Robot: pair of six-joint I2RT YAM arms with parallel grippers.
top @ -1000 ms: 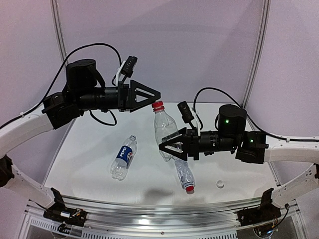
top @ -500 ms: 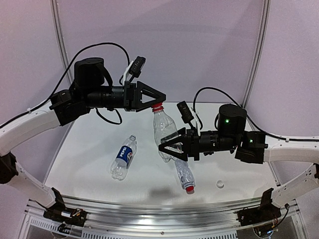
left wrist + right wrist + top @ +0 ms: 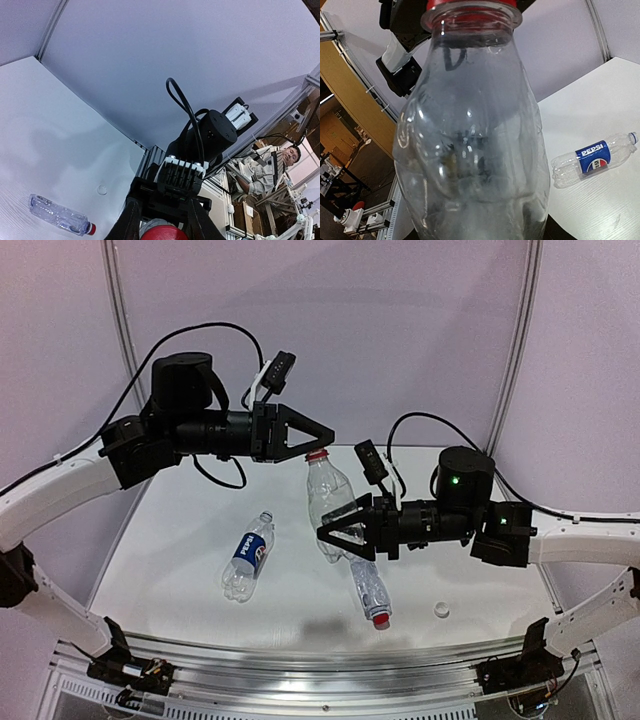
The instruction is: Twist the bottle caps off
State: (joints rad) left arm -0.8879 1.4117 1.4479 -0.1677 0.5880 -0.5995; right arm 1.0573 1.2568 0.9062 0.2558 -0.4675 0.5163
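Note:
My right gripper (image 3: 338, 533) is shut on the body of a clear unlabelled bottle (image 3: 330, 498) and holds it upright above the table. Its red cap (image 3: 317, 453) sits between the fingers of my left gripper (image 3: 322, 439), which comes in from the left and is shut on it. In the left wrist view the red cap (image 3: 162, 234) fills the gap between both fingers (image 3: 127, 220). The held bottle (image 3: 470, 140) fills the right wrist view and hides that gripper's fingers. On the table lie a Pepsi bottle (image 3: 247, 555) and a ribbed bottle (image 3: 369, 588) with a red cap (image 3: 381, 620).
A loose whitish cap (image 3: 441, 610) lies on the white table (image 3: 170, 540) at the front right. The table's metal front rail (image 3: 320, 660) runs between the two arm bases. Pale walls stand behind and at both sides.
My left gripper has moved right onto the held bottle's red cap and its jaws have closed round it. The right arm and its bottle have stayed put.

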